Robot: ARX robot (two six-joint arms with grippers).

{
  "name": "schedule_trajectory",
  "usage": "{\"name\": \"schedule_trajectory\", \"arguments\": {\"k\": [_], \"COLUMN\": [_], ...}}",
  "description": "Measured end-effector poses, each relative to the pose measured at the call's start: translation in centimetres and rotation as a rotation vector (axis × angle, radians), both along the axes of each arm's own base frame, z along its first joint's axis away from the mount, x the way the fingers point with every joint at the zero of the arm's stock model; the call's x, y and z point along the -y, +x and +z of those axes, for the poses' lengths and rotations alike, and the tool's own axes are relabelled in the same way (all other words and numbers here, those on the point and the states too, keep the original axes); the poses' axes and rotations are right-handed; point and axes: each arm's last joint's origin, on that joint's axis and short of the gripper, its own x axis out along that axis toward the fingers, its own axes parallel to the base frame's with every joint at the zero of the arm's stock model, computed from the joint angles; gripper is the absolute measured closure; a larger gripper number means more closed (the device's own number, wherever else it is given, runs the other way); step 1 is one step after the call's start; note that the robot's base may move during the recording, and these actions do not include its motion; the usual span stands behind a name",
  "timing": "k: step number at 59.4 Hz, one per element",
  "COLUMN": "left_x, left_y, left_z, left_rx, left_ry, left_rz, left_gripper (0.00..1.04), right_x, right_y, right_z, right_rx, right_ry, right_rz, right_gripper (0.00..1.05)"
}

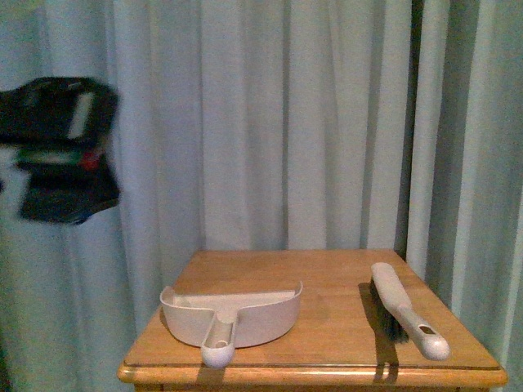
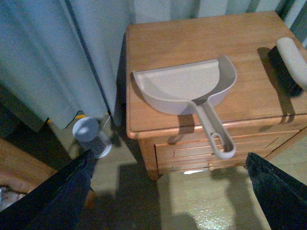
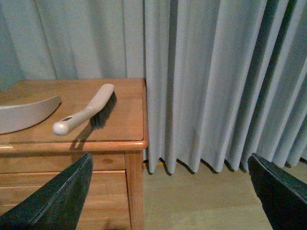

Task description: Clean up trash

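Left gripper [image 2: 169,154] fingers [image 2: 57,196] fill the lower corners of the left wrist view, dark and blurred. The jaws are spread wide with nothing between them. The right gripper [image 3: 170,155] shows the same condition in the right wrist view: dark fingers [image 3: 53,201] at both lower corners, jaws wide apart, nothing held.

In the front view the left arm [image 1: 57,151] appears as a blurred black mass, raised high at the left in front of the curtain [image 1: 286,122] and well clear of the table [image 1: 327,269].

The wooden table stands against the pale, pleated curtain. Its front carries a drawer [image 2: 192,153].

Items on the table top:
- Dustpan [image 1: 237,314], beige plastic, on the left half near the front edge. Its handle points toward the robot, and in the left wrist view the dustpan [image 2: 184,88] handle overhangs the front edge.
- Brush [image 1: 404,310], white handle with dark bristles, on the right half. It lies on its bristles with the handle end toward the front edge. It also shows in both wrist views [image 2: 292,57] [image 3: 86,112].
- Dustpan and brush lie apart, with bare wood between them.

A small grey canister [image 2: 91,136] stands on the floor [image 3: 201,201] beside the table's left side, close to the curtain.

The trash shows in none of the three views, so its position cannot be told.
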Motion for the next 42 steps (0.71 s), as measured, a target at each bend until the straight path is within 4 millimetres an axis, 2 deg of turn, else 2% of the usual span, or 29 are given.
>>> {"name": "schedule_trajectory", "arguments": {"k": [4, 8, 13, 20, 29, 42], "left_x": [2.4, 4.3, 6.6, 9.2, 10.8, 11.3], "left_y": [2.1, 3.7, 5.4, 7.9, 10.6, 13.1], "left_z": [1.0, 1.2, 0.4, -1.7, -4.4, -7.7], "left_rx": [-0.025, -0.046, -0.092, -0.164, -0.237, -0.312], "left_ry": [0.004, 0.009, 0.015, 0.031, 0.047, 0.065], "left_rz": [-0.015, -0.010, -0.013, 0.001, 0.051, 0.096], "left_gripper": [0.08, 0.08, 0.08, 0.08, 0.08, 0.08], "right_x": [0.0, 0.0, 0.0, 0.0, 0.0, 0.0], "right_y": [0.0, 0.0, 0.0, 0.0, 0.0, 0.0], "right_z": [0.0, 0.0, 0.0, 0.0, 0.0, 0.0], "right_rx": [0.000, 0.000, 0.000, 0.000, 0.000, 0.000], "right_ry": [0.000, 0.000, 0.000, 0.000, 0.000, 0.000], "right_rz": [0.000, 0.000, 0.000, 0.000, 0.000, 0.000], "right_gripper": [0.07, 0.07, 0.07, 0.07, 0.07, 0.07]}}
